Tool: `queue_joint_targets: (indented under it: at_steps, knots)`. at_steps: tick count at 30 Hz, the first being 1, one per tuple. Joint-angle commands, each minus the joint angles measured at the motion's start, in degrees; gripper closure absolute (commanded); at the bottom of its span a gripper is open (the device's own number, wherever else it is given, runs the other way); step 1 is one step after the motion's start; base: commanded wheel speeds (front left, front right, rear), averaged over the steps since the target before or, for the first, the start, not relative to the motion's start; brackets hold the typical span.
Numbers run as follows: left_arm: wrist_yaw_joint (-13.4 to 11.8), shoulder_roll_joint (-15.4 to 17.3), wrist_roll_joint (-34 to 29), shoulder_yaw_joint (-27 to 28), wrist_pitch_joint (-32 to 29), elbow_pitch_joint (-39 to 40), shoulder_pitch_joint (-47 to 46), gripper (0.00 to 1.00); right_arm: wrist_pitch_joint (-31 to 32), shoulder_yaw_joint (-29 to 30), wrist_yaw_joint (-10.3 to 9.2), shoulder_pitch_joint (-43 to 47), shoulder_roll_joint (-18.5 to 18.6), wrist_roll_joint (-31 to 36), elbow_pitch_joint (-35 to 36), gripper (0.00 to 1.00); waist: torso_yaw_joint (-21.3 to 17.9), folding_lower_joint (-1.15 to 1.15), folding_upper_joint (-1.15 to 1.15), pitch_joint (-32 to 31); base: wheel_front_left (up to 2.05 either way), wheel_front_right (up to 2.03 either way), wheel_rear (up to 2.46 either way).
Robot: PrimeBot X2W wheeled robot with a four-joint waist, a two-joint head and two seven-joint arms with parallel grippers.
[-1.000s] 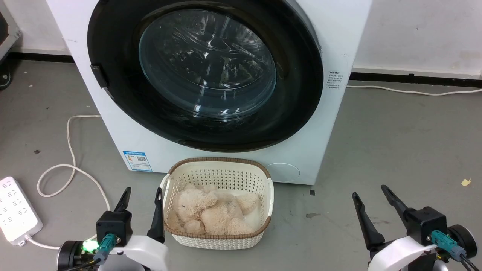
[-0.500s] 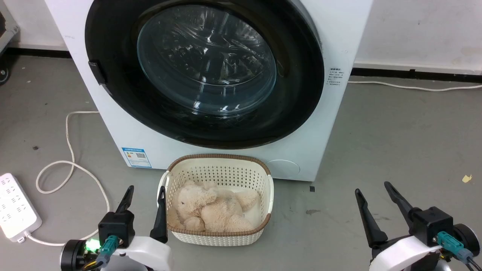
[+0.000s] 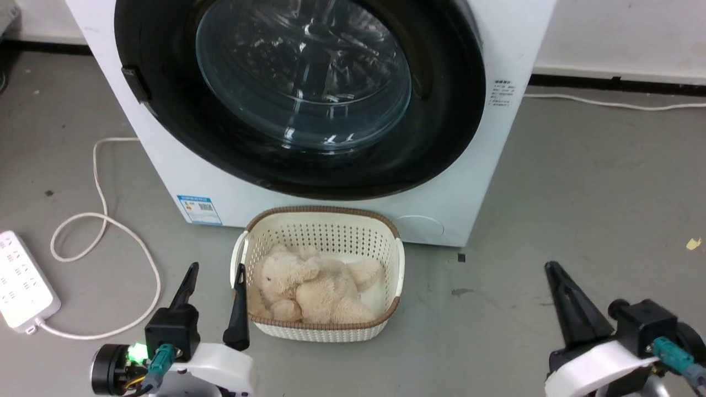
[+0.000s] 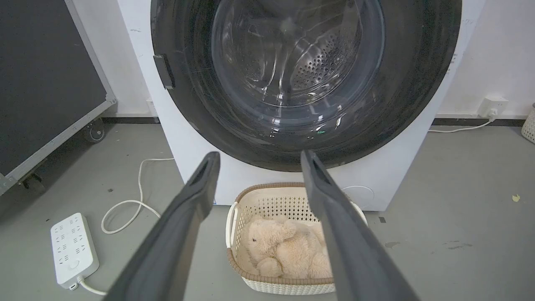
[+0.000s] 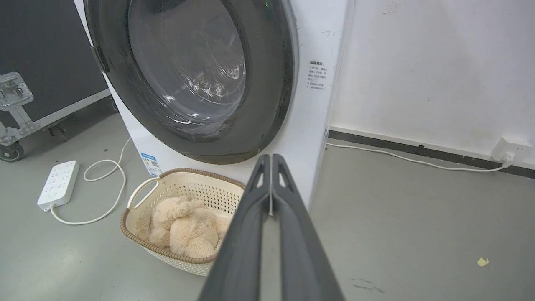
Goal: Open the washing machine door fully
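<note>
1. Head view: my left claw (image 3: 216, 269) sits at the lower left of the frame. Its two dark fingers are spread apart, released and holding nothing. A green light glows on the wrist below them.
2. In the left wrist view the same claw (image 4: 260, 154) rises from the bottom edge with a wide gap between its tips. The lower rim of the door shows through that gap.
3. My right claw (image 3: 551, 267) sits at the lower right of the head view. Its fingers are clenched together into one dark point, with nothing between them. The right wrist view (image 5: 271, 158) shows the two tips meeting against the white front of the washing machine.
4. Just right of my left claw, at the lower middle, stands a cream basket (image 3: 325, 237) with a brown rim. My inner finger overlaps its left edge in the picture, but I cannot tell whether they touch. A beige plush toy (image 3: 309, 286) lies inside.
5. Above the basket, the washing machine door (image 3: 309, 88) fills the upper middle. It is a glossy black ring around clear bulging glass, lying closed against the front. A dark tab (image 3: 135, 82) sits on its left edge. Both claws are well apart from it.
6. Around the door is the white washing machine (image 3: 182, 176), with a blue label (image 3: 199, 208) at its lower left corner, just up-left of the basket.
7. At the left edge lies a white power strip (image 3: 25, 289), and a pale cord (image 3: 95, 165) loops beside it.
</note>
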State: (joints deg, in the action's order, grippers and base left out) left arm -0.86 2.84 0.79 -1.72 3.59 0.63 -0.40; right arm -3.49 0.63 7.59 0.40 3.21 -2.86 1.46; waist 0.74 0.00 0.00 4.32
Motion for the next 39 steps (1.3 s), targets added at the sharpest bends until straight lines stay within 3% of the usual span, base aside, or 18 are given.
queue_joint_targets:
  at_steps: [1, 12, 23, 27, 36, 39]
  knots:
    - [-0.32, 0.02, 0.40, -0.39, 0.54, 0.51, -1.19, 0.00, -0.65, 0.21, -0.03, -1.64, 0.36, -0.74, 0.48, 1.00, 0.23, 0.00, 0.00, 0.54, 0.00, 0.00, 0.00]
    - [-0.95, 0.02, 0.88, -1.42, 1.86, 1.26, -2.64, 0.00, 0.35, 1.55, -0.04, -7.66, 3.50, -7.78, 0.43, 1.00, 1.43, 0.00, 0.00, 3.80, 0.00, 0.00, 0.00]
    - [-1.81, 0.02, 1.70, -2.71, 3.29, 2.24, -4.68, 0.00, 6.80, 5.83, -0.04, -18.78, 5.21, -18.58, -1.69, 1.00, 3.50, 0.00, 0.00, 8.00, 0.00, 0.00, 0.00]
    - [-2.68, 0.02, 2.27, -3.57, 4.37, 2.99, -5.89, 0.00, 13.04, 10.07, -0.05, -29.78, 4.23, -25.32, -6.88, 1.00, 4.88, 0.00, 0.00, 11.48, 0.00, 0.00, 0.00]
    - [-3.53, 0.03, 3.05, -4.78, 5.44, 3.58, -7.01, 0.00, 20.17, 15.19, -0.06, -42.02, 3.00, -30.49, -15.44, 1.00, 6.39, 0.00, 0.00, 14.76, 0.00, 0.00, 0.00]
    - [-4.06, 0.03, 3.25, -5.39, 6.04, 4.14, -7.77, 0.00, 26.33, 18.74, -0.06, -48.59, 2.59, -33.17, -21.42, 1.00, 7.31, 0.00, 0.00, 16.32, 0.00, 0.00, 0.00]
